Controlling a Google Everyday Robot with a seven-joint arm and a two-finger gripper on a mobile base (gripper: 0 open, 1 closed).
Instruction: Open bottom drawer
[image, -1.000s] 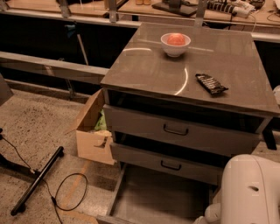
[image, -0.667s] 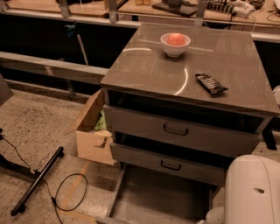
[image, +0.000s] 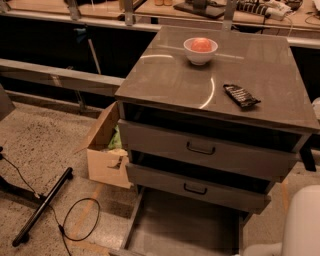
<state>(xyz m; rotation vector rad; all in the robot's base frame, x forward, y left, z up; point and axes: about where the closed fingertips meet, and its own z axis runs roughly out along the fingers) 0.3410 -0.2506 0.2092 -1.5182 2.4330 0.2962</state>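
Observation:
The bottom drawer (image: 182, 227) of the grey cabinet stands pulled out towards me. Its plain grey inside shows at the bottom edge of the camera view. Its front and handle are cut off below the frame. Above it are the mid-height-fronted drawer (image: 165, 181) and the tallest-fronted drawer (image: 160, 142), each with a black loop handle and each slightly ajar. My gripper is out of view. Only a white part of my arm (image: 304, 225) shows at the bottom right corner, beside the open drawer.
On the cabinet top (image: 170, 75) stand a white bowl (image: 200, 50) with something red-orange in it and a black packet (image: 241, 95). An open cardboard box (image: 105, 155) sits against the cabinet's left side. A black bar (image: 42, 207) and a cable loop (image: 75, 220) lie on the floor at left.
The white arm has drawn back to the right and shows less in the corner. The bottom drawer stays pulled out; nothing else has moved.

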